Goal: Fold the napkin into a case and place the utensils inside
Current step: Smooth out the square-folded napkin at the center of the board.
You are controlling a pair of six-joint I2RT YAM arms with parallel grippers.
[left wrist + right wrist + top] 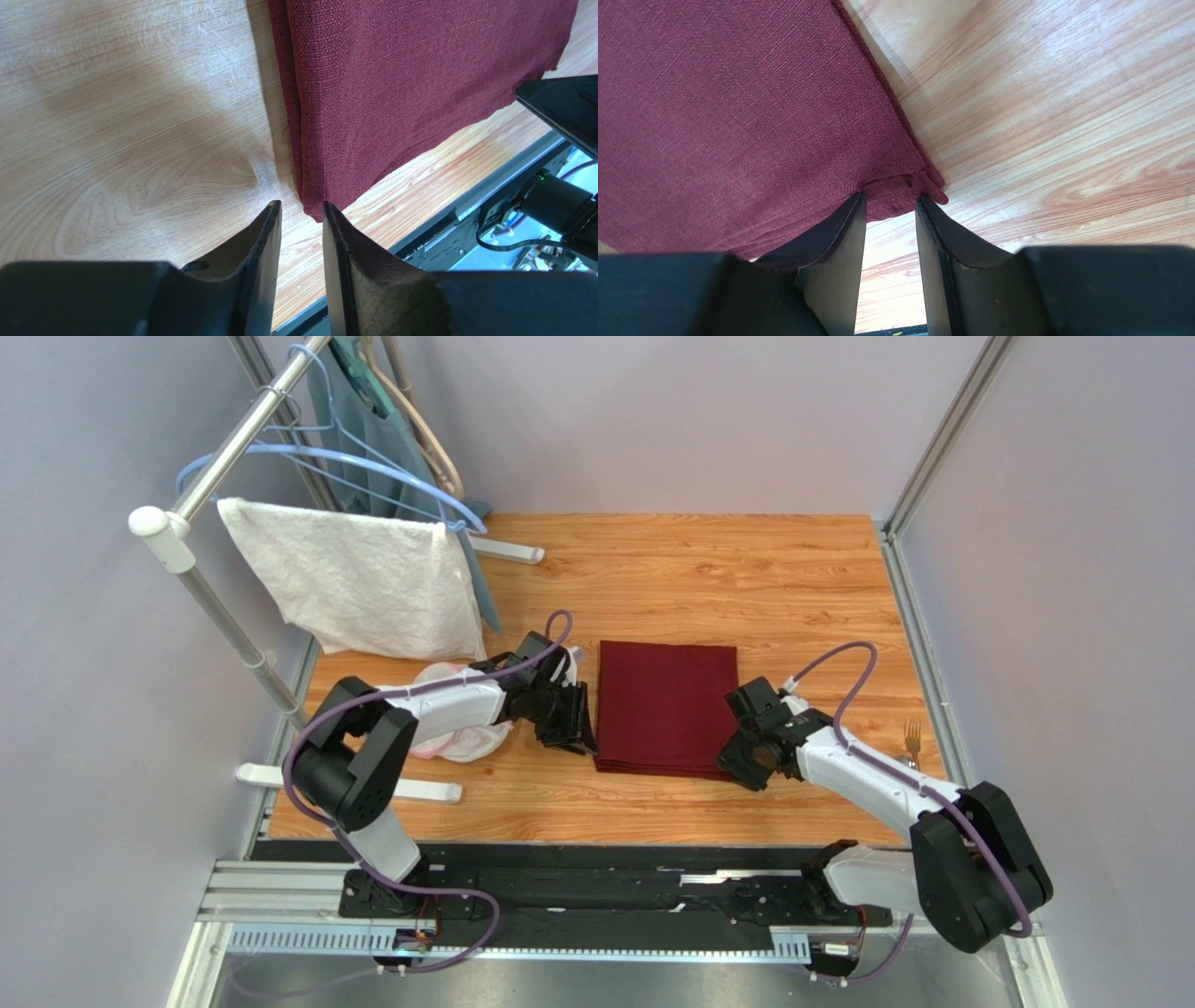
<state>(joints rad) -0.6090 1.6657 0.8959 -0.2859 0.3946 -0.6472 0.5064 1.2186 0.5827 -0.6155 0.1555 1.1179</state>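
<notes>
Two layers at least showed along the folded edge of the maroon napkin (666, 707); it lay flat as a rectangle in the middle of the desk (673, 574), between the two arms. The left fingers (267, 231) stood slightly spread at its near left corner, with bare wood in the gap and nothing pinched; the right fingers (854, 217) were likewise a little apart, the hemmed near right corner lying just at their tips but not clamped.

The cloth looked light, soft and limp, and its coarse weave should give fair grip; the stacked layers would probably slide apart unless all were pinched together, so the near corners seemed the best places to take hold.

No case had been formed yet, so there was no pocket and nothing inside one. A fork (912, 742) lay at the desk's right edge, well apart from the napkin; being slim, stiff and smooth, it would likely need a hold across the handle. I could not make out the spoon.
</notes>
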